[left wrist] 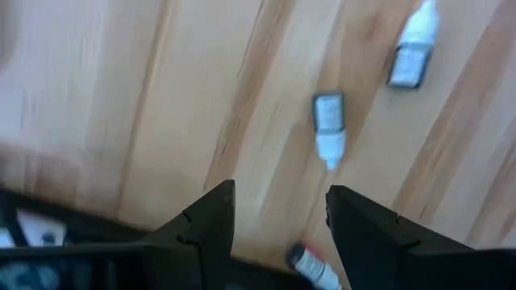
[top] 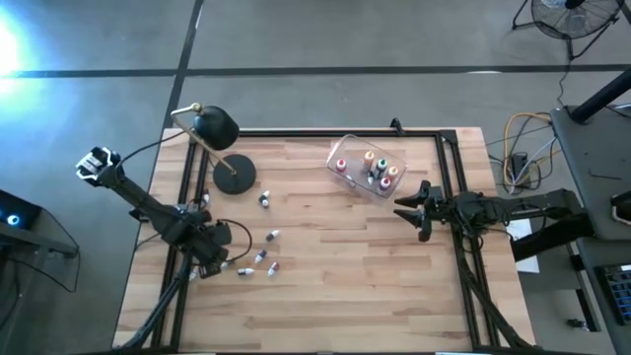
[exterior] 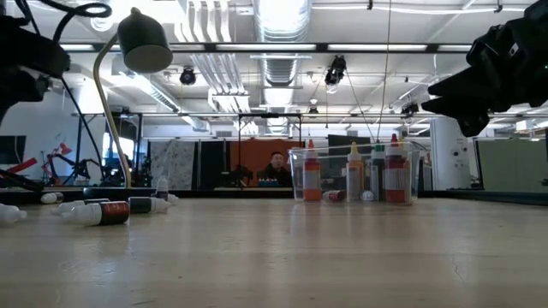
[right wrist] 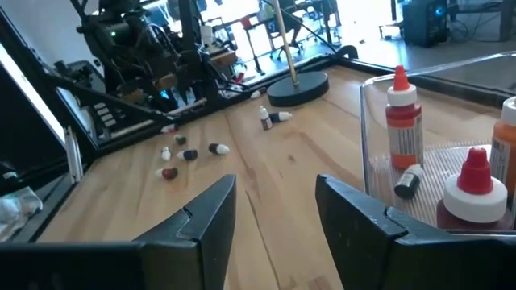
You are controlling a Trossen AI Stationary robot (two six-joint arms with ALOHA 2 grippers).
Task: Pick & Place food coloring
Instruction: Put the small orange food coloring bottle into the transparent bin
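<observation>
Lying closest to the lens, low left in the table-level frame, loose food coloring bottles [exterior: 107, 212] are waiting: tiny, whitish or dark-bodied, white-tipped. You're hovering the left gripper [left wrist: 278, 221], fingers spread and empty, above one bottle [left wrist: 328, 127]; next, centre, descend, pinch. Others are standing in the clear tub [top: 367, 169], upper centre from above. Your right gripper [top: 412, 211] is idling open beside it.

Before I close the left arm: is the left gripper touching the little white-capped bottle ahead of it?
Apart. In the left wrist view the left gripper is open, and bare wood shows between its fingertips and the white-capped bottle lying beyond them.
</observation>
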